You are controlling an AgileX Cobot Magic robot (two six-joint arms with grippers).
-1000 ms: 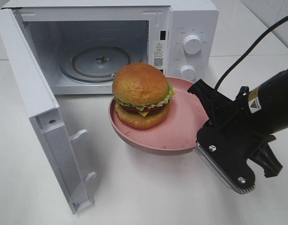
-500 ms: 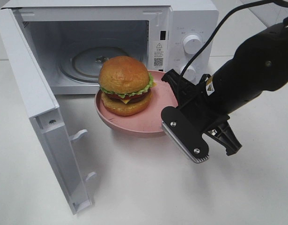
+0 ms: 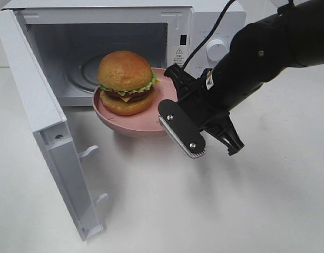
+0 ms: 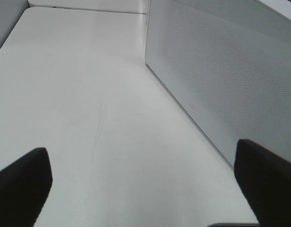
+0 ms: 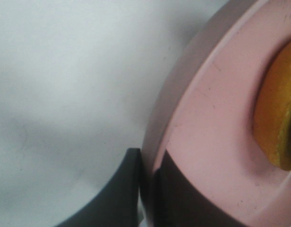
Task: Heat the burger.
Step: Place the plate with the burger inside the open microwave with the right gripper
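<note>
Clamping pink plate (image 3: 131,125) rim: right end effector (image 5: 147,189), burger (image 3: 125,81) aboard, before open microwave (image 3: 214,21). Left end effector (image 4: 145,182): released.

Bright, even light washed the white table (image 3: 151,211) — shadows beneath the pink plate (image 3: 125,128) and the arm (image 3: 267,58) were soft. The high view was sharp; the right wrist view was blurred, and the left wrist's dark fingertips (image 4: 22,184) lay out of focus.
</note>
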